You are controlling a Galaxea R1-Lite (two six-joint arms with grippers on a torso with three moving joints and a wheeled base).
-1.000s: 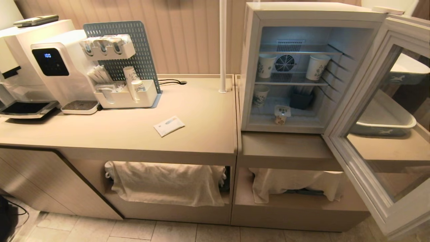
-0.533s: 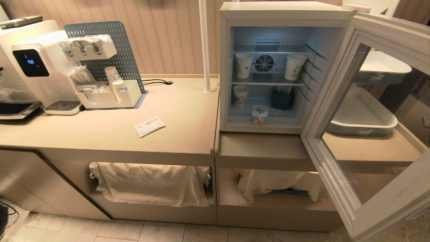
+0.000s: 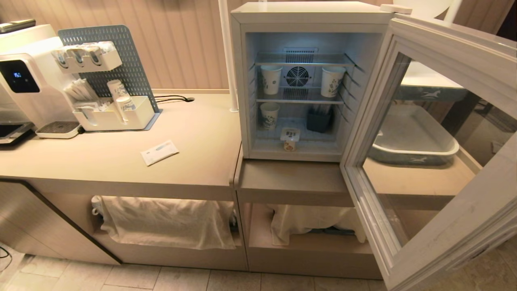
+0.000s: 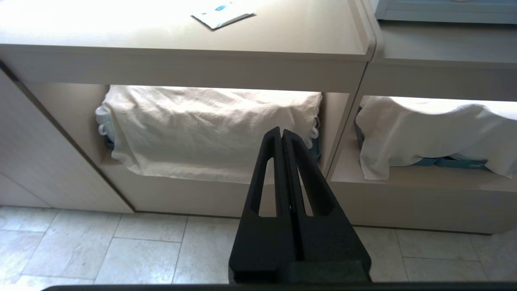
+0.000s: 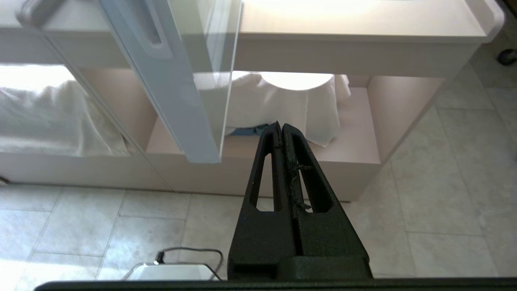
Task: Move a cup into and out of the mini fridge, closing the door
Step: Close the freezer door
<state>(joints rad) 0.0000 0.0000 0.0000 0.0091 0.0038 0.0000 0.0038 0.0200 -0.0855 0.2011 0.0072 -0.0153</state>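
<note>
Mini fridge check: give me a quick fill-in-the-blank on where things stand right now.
1. The door of the mini fridge stands ___.
2. The cup sits on the fridge's ___ level.
3. The left gripper and the right gripper are both ___.

Missing words: open; bottom; shut

The fridge (image 3: 311, 81) mouth stands unblocked, its door (image 3: 428, 161) swung wide to the right and walling off that side. On the bottom floor the cup (image 3: 290, 139) sits at the front centre with bare floor either side; a paper cup (image 3: 269, 115) and a dark holder (image 3: 319, 120) crowd the back.
</note>
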